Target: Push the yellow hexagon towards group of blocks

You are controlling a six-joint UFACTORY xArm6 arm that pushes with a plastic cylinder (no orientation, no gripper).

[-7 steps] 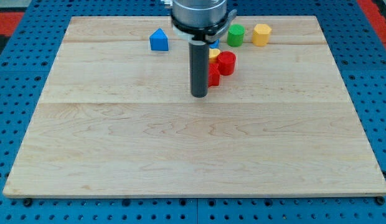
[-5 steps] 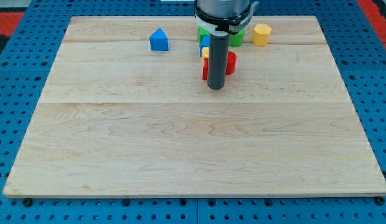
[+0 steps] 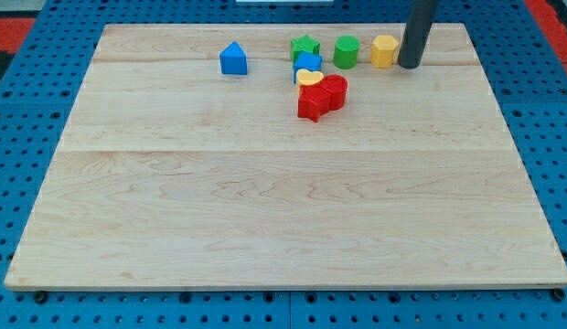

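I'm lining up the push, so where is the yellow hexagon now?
The yellow hexagon sits near the view's top, right of the green cylinder, with my tip just to its right.

Yellow hexagon (image 3: 384,50), green cylinder (image 3: 346,51), pale wooden board (image 3: 265,210).

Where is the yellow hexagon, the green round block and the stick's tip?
yellow hexagon (image 3: 384,50), camera view, middle of its front face.
green cylinder (image 3: 346,51), camera view, its front side.
my tip (image 3: 410,66), camera view, rod's very bottom end, right of the hexagon.
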